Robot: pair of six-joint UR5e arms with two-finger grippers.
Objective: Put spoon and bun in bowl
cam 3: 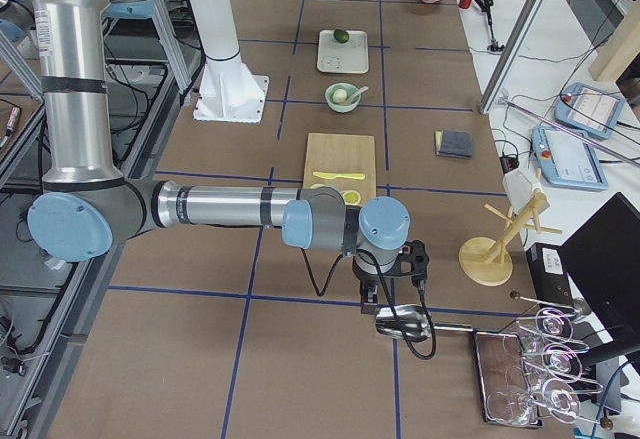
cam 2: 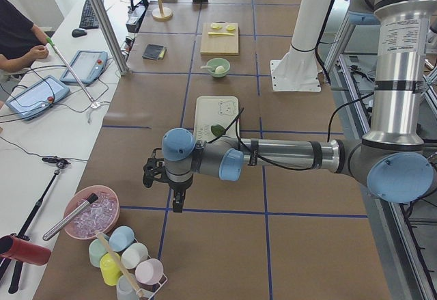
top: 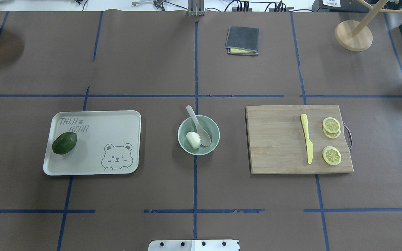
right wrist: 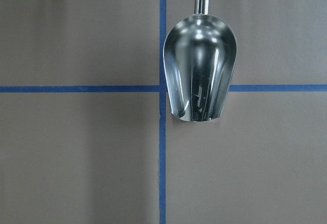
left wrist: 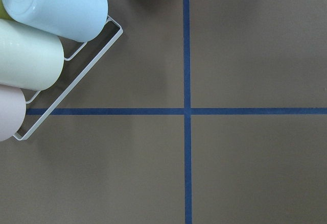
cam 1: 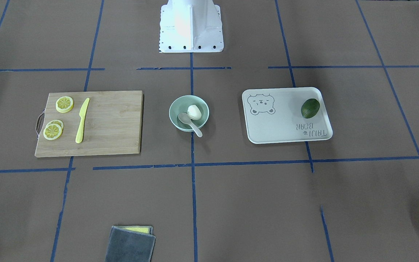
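Spoon (top: 198,125) lies in the bowl (top: 215,129), at the centre of the overhead frame. Its scoop is down on the bowl floor. Its handle leans over the rim toward the upper left and sticks out past it. The bun (top: 193,138) sits inside the same bowl, touching or just beside the scoop, pleats roughly upward. Judgement: both items are in place and the task looks done.

Left fingers (cam 2: 177,204) hang over bare counter near the cup rack (left wrist: 66,89), low in the left side view and well apart from the bowl. Right fingers (cam 3: 368,302) hang above a metal scoop (right wrist: 200,66) at the opposite end. Neither wrist view shows them, so I cannot tell whether either pair is apart or together.

Handling, if a re-grasp were needed:
- The spoon looks light, stiff and smooth, so it is likely slippery. The protruding handle is the obvious hold, pinched across its width.
- The bun looks soft and light. It should be taken low on opposite sides of the dome with little force. Squeezing the pleated top risks denting it.
- The bowl is light enough to slide if nudged.

Unrelated items: cutting board (top: 277,139) with yellow knife (top: 306,141) at right, tray (top: 96,120) at left.
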